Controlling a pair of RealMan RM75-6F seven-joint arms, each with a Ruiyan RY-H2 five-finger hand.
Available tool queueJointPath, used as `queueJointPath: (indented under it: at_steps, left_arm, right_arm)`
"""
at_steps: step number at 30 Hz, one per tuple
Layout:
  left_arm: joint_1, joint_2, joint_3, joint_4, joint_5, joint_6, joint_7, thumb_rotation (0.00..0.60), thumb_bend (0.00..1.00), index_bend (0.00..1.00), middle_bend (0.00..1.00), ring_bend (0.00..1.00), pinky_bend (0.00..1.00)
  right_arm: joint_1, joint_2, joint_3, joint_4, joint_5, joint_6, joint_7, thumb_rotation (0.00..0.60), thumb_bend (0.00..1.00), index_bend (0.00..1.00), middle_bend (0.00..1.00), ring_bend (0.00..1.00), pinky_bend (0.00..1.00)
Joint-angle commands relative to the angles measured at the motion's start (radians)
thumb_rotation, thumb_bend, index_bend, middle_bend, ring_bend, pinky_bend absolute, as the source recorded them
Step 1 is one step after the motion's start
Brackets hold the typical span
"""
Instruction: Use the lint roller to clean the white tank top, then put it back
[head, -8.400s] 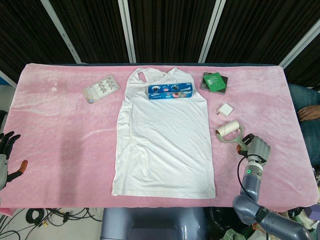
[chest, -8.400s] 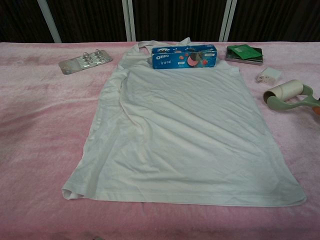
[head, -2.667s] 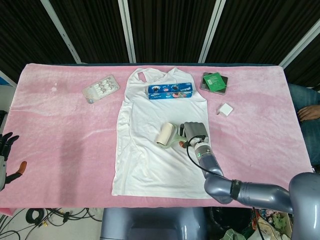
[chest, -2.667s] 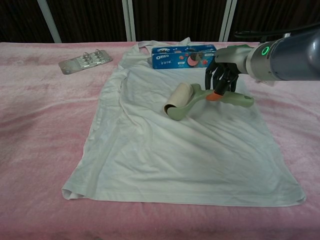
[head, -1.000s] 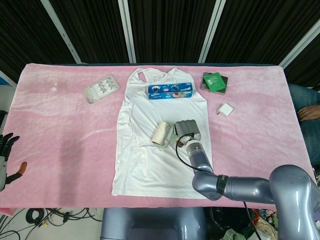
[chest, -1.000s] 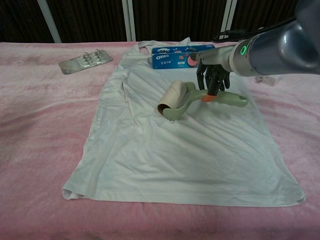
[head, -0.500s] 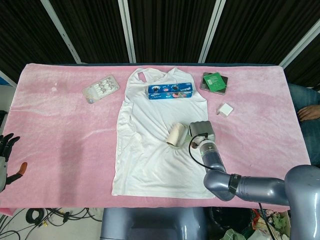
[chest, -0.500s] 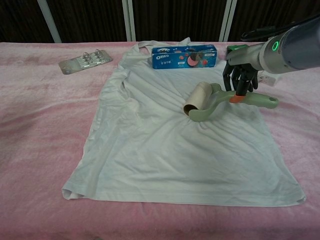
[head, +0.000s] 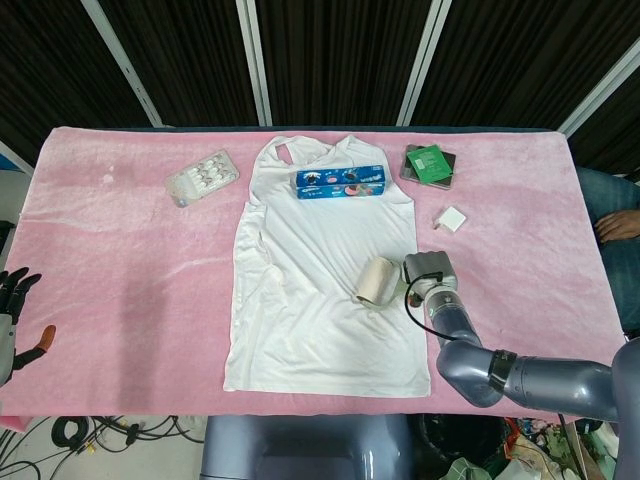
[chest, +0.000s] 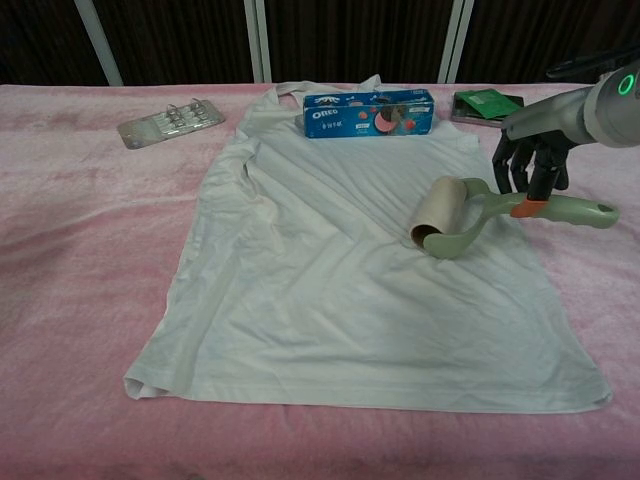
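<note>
The white tank top (head: 325, 270) (chest: 350, 270) lies flat on the pink cloth, wrinkled toward its left side. My right hand (head: 430, 272) (chest: 532, 160) grips the green handle of the lint roller (head: 380, 280) (chest: 442, 217). The cream roll rests on the top's right half, near its right edge. My left hand (head: 12, 315) hangs off the table's left edge, fingers apart, holding nothing; the chest view does not show it.
A blue Oreo box (head: 340, 182) (chest: 368, 113) lies across the top's chest. A blister pack (head: 202, 177) (chest: 170, 122) sits at the back left. A green-topped dark box (head: 429, 164) (chest: 488, 106) and a small white block (head: 450, 219) lie right of the top.
My right hand has dragged the roller to the right across the tank top, from its middle to near its right edge. The fabric's wrinkles have shifted. The left hand has stayed put.
</note>
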Motion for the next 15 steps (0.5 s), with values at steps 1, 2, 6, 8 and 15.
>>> queueJointPath:
  at_steps: [1, 2, 6, 8, 15]
  left_arm:
    - [0.000, 0.000, 0.000, 0.000, 0.000, 0.000, 0.001, 0.600, 0.32, 0.15, 0.09, 0.04, 0.00]
    - [0.000, -0.001, 0.000, 0.000, 0.000, -0.001, 0.001, 0.600, 0.32, 0.15, 0.09, 0.04, 0.00]
    - [0.000, -0.002, 0.000, 0.000, 0.000, 0.000, 0.002, 0.600, 0.32, 0.15, 0.09, 0.04, 0.00]
    - [0.000, -0.002, 0.001, 0.000, 0.001, -0.001, 0.003, 0.600, 0.32, 0.15, 0.09, 0.04, 0.00]
    - [-0.001, -0.004, 0.000, 0.001, 0.001, -0.001, 0.004, 0.600, 0.32, 0.15, 0.09, 0.04, 0.00]
  right_arm:
    - [-0.007, 0.017, -0.010, -0.004, 0.000, -0.014, 0.009, 0.600, 0.59, 0.91, 0.72, 0.67, 0.44]
    - [-0.010, 0.022, -0.011, -0.004, -0.001, -0.020, 0.015, 0.600, 0.59, 0.91, 0.72, 0.67, 0.44]
    - [-0.011, 0.034, -0.015, -0.001, -0.001, -0.038, 0.026, 0.600, 0.58, 0.91, 0.72, 0.67, 0.44]
    - [-0.010, 0.039, -0.011, -0.002, -0.001, -0.052, 0.034, 0.600, 0.58, 0.91, 0.72, 0.67, 0.44]
    - [0.012, 0.025, -0.009, 0.017, 0.010, -0.091, 0.047, 0.600, 0.59, 0.91, 0.72, 0.67, 0.44]
